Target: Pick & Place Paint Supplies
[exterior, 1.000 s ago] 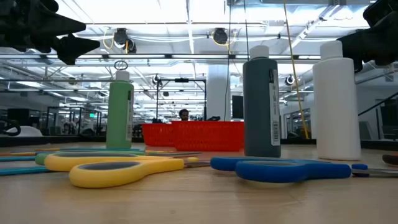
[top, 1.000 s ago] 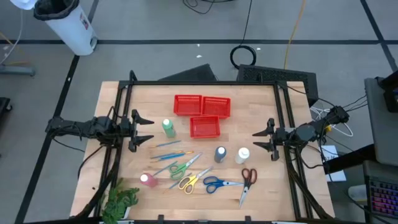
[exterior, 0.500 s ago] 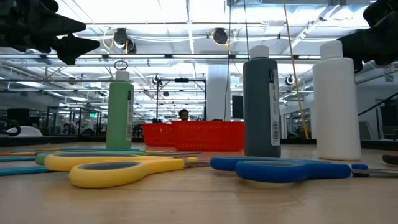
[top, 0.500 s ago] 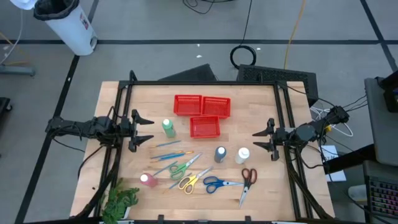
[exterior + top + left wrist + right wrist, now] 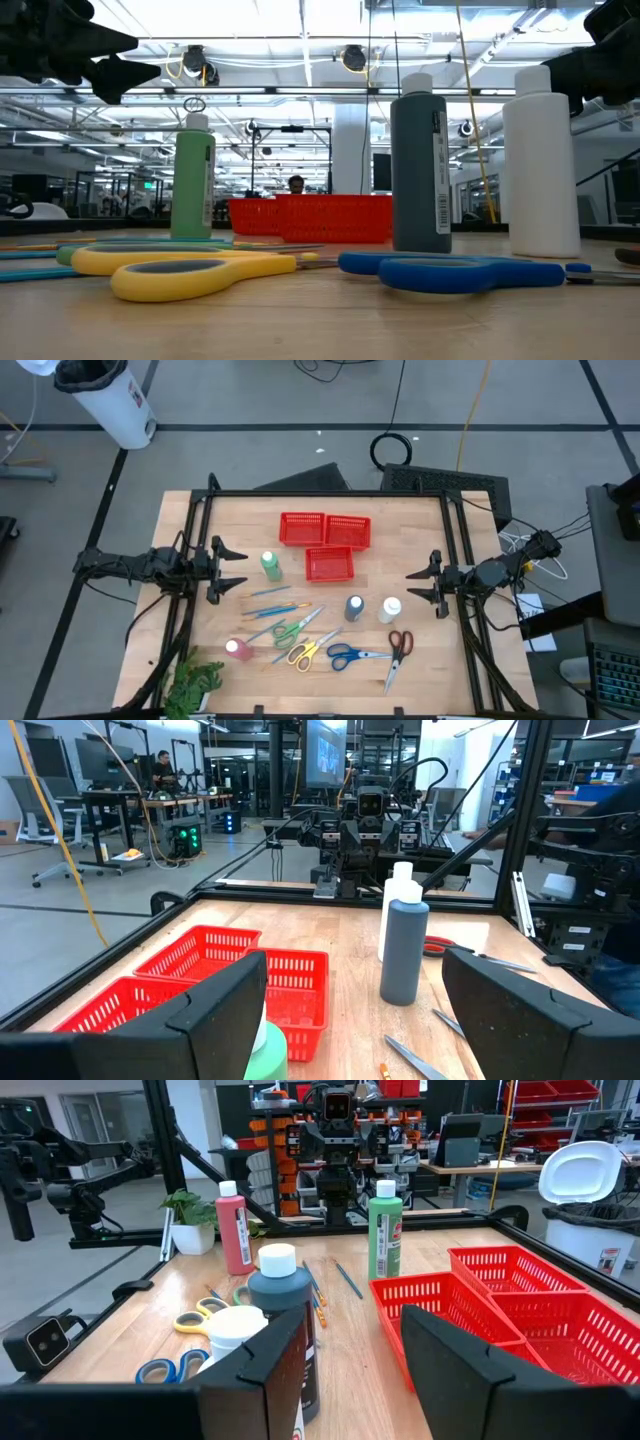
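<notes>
The paint supplies are spread over the wooden table. A green bottle [image 5: 270, 565], a grey-blue bottle [image 5: 354, 607] and a white bottle [image 5: 390, 609] stand upright on their bases, and a pink bottle [image 5: 238, 649] stands near the front left. Thin brushes [image 5: 272, 600] lie flat, as do the green [image 5: 290, 628], yellow [image 5: 305, 651], blue [image 5: 350, 655] and red [image 5: 398, 650] scissors. My left gripper [image 5: 243, 568] hovers at the left edge, open, level, pointing toward the green bottle. My right gripper [image 5: 412, 586] hovers at the right edge, open, level, close to the white bottle.
Three red mesh baskets [image 5: 325, 530] sit at the table's far middle, one [image 5: 330, 564] nearer than the others. A green leafy plant [image 5: 195, 685] stands at the front left corner. A black frame [image 5: 200, 510] rims the table.
</notes>
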Motion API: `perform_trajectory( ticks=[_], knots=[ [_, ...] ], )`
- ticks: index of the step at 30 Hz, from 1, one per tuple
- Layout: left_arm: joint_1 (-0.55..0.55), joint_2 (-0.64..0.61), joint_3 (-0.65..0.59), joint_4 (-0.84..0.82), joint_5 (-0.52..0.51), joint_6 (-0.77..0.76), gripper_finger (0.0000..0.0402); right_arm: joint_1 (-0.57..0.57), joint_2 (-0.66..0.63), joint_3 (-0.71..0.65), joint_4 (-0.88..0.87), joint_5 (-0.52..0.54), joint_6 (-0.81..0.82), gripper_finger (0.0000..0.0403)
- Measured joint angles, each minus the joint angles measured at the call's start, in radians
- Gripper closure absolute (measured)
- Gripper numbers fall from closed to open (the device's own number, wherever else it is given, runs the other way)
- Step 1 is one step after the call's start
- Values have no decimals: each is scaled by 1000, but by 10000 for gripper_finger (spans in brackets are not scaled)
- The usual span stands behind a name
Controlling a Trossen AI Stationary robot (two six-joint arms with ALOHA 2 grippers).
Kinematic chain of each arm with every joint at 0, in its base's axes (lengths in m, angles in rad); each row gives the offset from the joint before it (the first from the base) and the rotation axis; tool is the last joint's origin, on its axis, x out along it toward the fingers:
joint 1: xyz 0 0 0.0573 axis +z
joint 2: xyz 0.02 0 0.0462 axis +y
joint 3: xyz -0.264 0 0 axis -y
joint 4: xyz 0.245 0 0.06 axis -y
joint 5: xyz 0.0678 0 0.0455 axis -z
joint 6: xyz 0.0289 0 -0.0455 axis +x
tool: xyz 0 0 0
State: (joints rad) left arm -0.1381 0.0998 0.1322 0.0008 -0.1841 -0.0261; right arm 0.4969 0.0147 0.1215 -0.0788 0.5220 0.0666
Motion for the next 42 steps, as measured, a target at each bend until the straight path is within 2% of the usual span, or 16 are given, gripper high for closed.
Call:
perform_trajectory(
  ticks=[38, 40, 42],
  knots=[
    [0, 0, 0, 0, 0, 0, 91, 0, 0, 0, 0, 0, 0, 248],
    [0, 0, 0, 0, 0, 0, 91, 0, 0, 0, 4, 4, -80, 248],
    [0, 0, 0, 0, 0, 0, 91, -5, 0, 0, 12, 8, -302, 248]
  ],
)
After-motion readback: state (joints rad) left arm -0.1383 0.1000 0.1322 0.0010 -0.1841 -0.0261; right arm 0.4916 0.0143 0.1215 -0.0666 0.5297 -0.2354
